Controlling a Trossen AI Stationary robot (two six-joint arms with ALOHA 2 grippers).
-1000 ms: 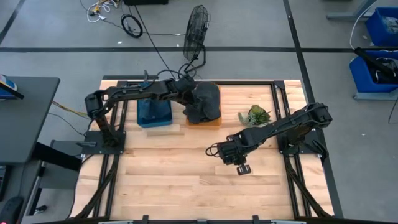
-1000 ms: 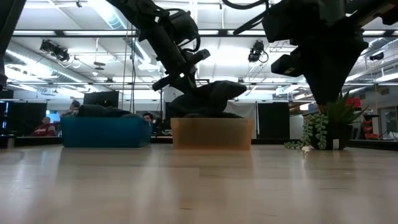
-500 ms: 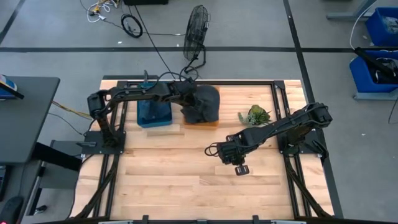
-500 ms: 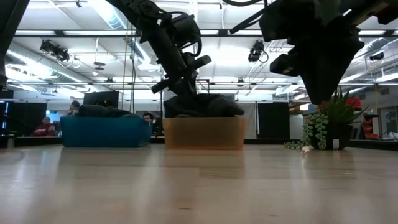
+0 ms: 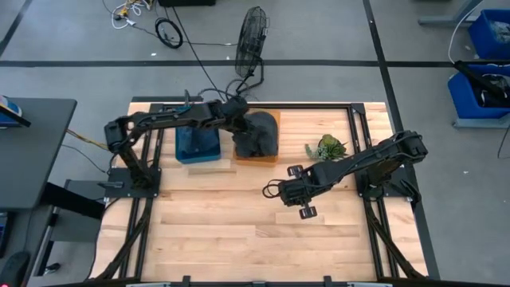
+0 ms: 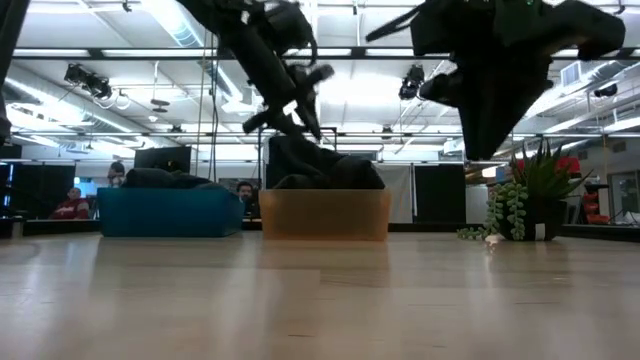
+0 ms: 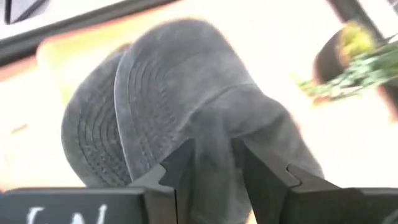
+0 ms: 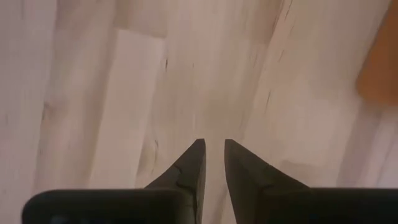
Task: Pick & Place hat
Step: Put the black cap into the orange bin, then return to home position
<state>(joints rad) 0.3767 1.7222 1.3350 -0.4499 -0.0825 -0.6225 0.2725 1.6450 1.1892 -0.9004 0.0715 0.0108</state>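
Starting at the left: the blue bin (image 5: pixel 197 143) already has dark stuff piled in it, but I can't tell what. Next over, the left gripper (image 7: pixel 214 167) has its fingers open over a fold of the grey hat (image 5: pixel 256 133), which sits in the orange bin (image 6: pixel 324 215). Looks like the hat has just been placed, with the gripper letting go of it. Far right, the right gripper (image 8: pixel 212 163) hangs over bare table (image 5: pixel 215 223), fingers nearly together, holding nothing.
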